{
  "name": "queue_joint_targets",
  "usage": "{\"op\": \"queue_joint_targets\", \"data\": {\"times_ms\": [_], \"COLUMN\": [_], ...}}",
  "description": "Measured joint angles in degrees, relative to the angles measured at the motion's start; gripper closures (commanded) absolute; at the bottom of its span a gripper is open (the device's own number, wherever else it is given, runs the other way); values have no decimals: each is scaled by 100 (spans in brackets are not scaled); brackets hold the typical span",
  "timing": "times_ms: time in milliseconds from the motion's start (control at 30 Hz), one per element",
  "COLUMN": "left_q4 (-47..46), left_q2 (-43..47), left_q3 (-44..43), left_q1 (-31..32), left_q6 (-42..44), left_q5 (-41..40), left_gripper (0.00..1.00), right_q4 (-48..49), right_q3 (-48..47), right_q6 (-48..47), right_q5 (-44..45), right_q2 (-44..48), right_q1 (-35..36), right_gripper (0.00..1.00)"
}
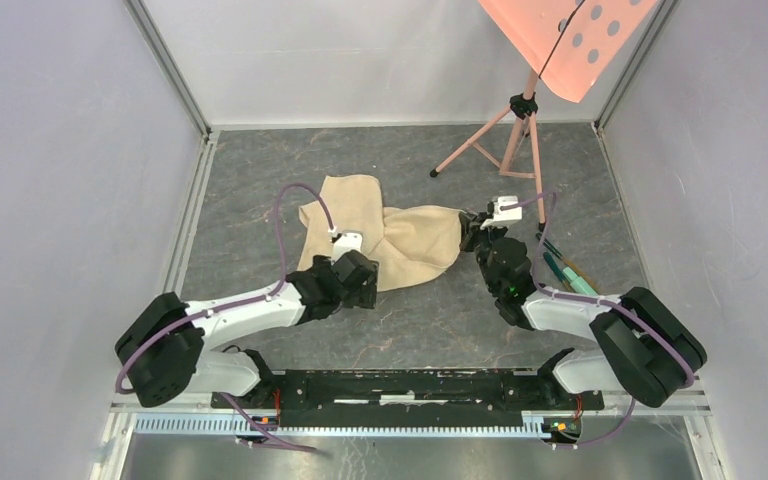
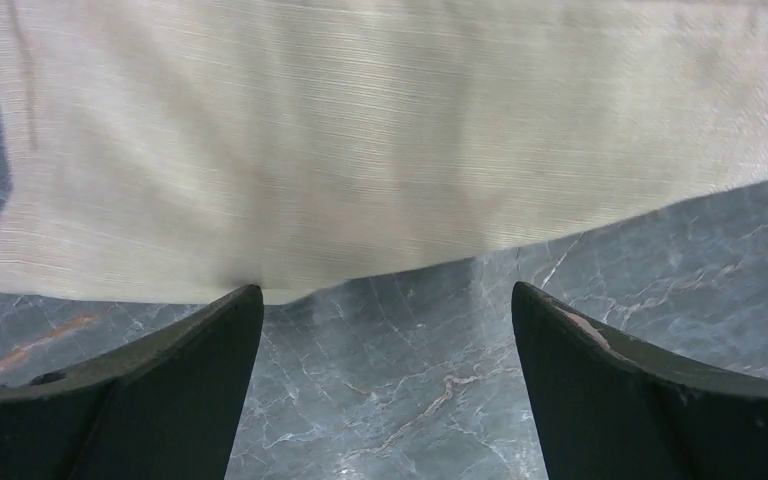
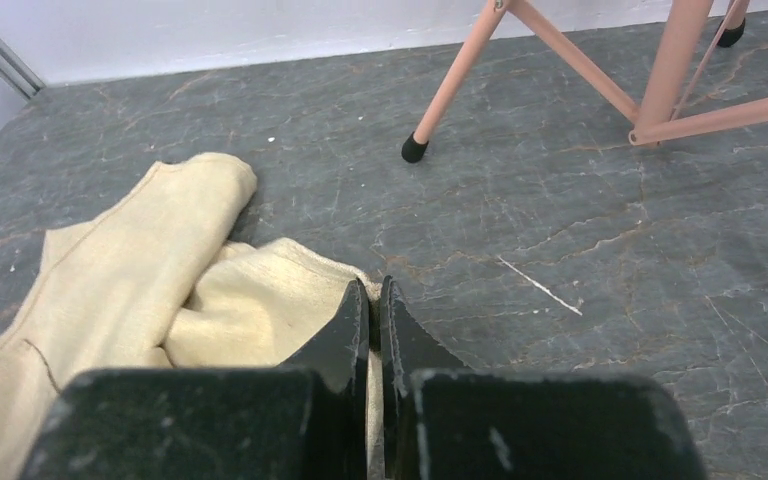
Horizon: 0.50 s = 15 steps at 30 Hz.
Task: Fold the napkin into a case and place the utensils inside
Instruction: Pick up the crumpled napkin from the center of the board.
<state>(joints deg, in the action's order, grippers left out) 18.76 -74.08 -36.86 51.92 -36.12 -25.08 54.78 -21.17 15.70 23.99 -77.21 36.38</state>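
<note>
Bright, even diffuse light from overhead; pale walls [image 1: 60, 150] slightly washed out. Soft faint shadows on desk [image 1: 410, 330]. Top view sharp, edges mildly bent. Wrist views: napkin [image 2: 360, 140] weave softish; left pincer [image 2: 385, 288], right pincer [image 3: 374, 285] dark, blurred close up.

Grey marbled table [image 1: 260, 170]: crumpled napkin [image 1: 400, 245], pink tripod [image 1: 523, 105], green cylinder [image 1: 570, 275].

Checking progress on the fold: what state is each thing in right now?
napkin: unfolded, rumpled, lying on table.
left end effector: open, at napkin's near edge.
right end effector: shut on napkin's right edge.
utensils: loose on table, outside the napkin.
pink stand: upright.
</note>
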Motion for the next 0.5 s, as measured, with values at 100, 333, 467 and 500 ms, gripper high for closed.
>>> {"op": "queue_joint_targets", "data": {"times_ms": [100,333,467,500], "left_q4": [31,713,896,931], "left_q2": [96,116,-380,-575], "left_q3": [-9,-1025,-1843,-2013], "left_q1": [-337,-1928,-2247,-2365], "left_q6": [-24,-149,144,251], "left_q5": [52,555,678,791], "left_gripper": [8,18,30,31], "right_q4": [22,79,87,87], "right_q3": [22,22,22,22], "right_q6": [55,179,251,258], "right_q5": [-153,-448,-597,-629], "right_q2": [70,76,74,74], "right_q1": [-142,-348,-415,-428], "right_gripper": [100,100,99,100]}}
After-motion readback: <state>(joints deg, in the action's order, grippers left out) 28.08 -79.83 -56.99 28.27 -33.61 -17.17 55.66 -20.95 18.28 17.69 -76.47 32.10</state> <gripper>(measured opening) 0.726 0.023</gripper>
